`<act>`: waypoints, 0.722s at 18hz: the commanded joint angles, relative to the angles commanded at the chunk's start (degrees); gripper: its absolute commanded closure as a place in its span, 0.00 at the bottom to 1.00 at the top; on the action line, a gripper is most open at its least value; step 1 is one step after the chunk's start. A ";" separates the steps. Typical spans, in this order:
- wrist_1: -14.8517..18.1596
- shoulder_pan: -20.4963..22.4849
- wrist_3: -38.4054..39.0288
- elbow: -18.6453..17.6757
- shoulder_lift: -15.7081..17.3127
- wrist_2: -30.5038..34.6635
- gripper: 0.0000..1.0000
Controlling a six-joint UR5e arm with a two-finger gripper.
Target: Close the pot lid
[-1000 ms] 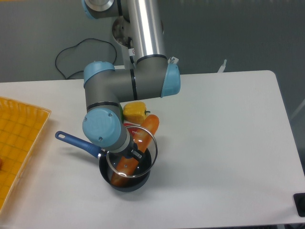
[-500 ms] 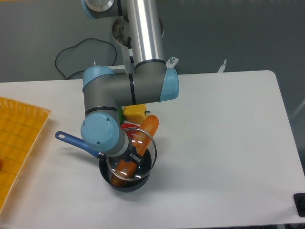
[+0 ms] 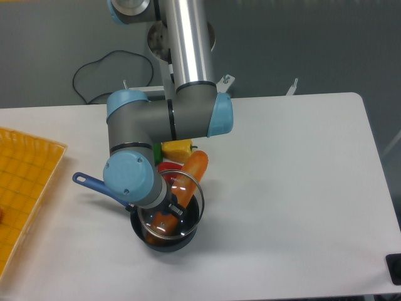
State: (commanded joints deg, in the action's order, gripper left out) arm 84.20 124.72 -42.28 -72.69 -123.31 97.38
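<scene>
The pot (image 3: pixel 166 239), a small dark saucepan with a blue handle (image 3: pixel 94 185) pointing left, sits near the table's front. The lid (image 3: pixel 182 195), clear glass with a metal rim, hangs tilted just over the pot's mouth, its far edge higher. My gripper (image 3: pixel 170 212) reaches down over the pot's middle, mostly covered by the wrist; it appears shut on the lid's knob, which is hidden. Something orange shows through the glass inside the pot.
An orange carrot (image 3: pixel 193 165) sticks out of the pot over its back rim; a yellow pepper (image 3: pixel 177 149) and a red item (image 3: pixel 166 167) lie just behind the pot. A yellow tray (image 3: pixel 22 179) sits at the left edge. A black cable (image 3: pixel 94 69) loops behind the table.
The wrist and the lid have shifted slightly left and lower over the pot, so the lid sits closer to the rim.
</scene>
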 joint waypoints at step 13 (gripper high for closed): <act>-1.94 -0.62 -0.26 0.09 -0.09 0.61 0.31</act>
State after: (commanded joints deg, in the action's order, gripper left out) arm 82.27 124.10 -42.54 -72.60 -123.40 97.99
